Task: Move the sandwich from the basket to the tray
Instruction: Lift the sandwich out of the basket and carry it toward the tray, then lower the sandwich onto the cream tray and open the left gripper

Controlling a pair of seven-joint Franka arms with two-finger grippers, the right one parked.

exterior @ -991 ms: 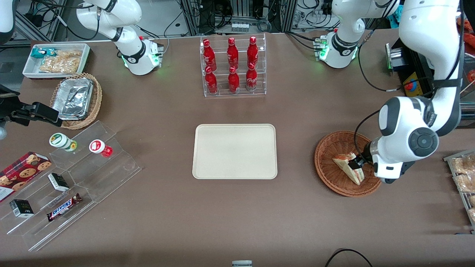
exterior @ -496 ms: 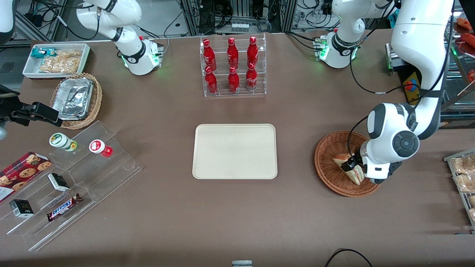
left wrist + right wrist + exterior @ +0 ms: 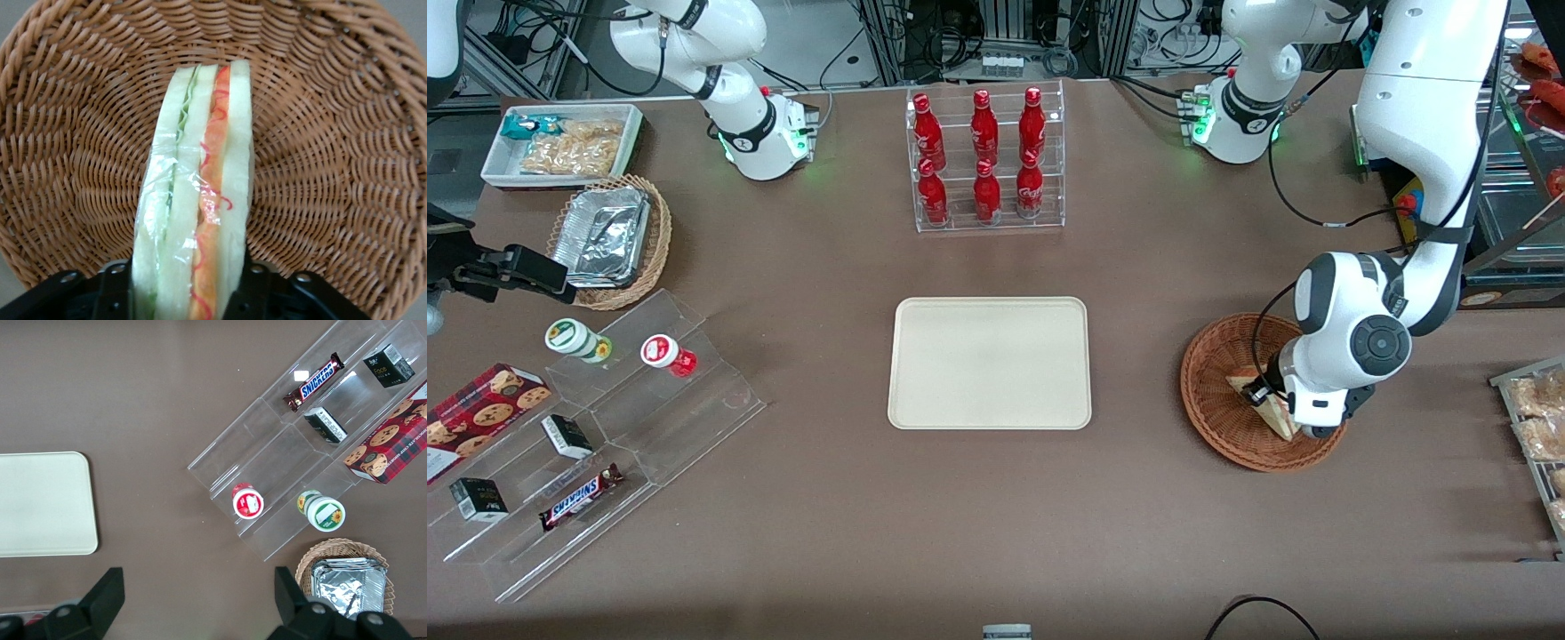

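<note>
While the tray point(image 3: 989, 363) is lying flat at mid-surface point(image 3: 996, 516), with the bottle rack point(image 3: 987, 158) standing farther from the front camera, the working arm's end is where the activity is occurring. Nearer that end, the basket point(image 3: 1218, 400) is resting on the surface, well apart from the tray. Inside it, the sandwich point(image 3: 1258, 402) is standing on edge, wrapped in clear film, its green and orange-red layers showing between white bread in the wrist view point(image 3: 197, 200). The gripper point(image 3: 1272, 404) is sitting low in the basket, its black fingers point(image 3: 113, 287) lying against both outer bread faces at the wedge's wide end. Whether they are pressing or merely flanking cannot be determined.
</note>
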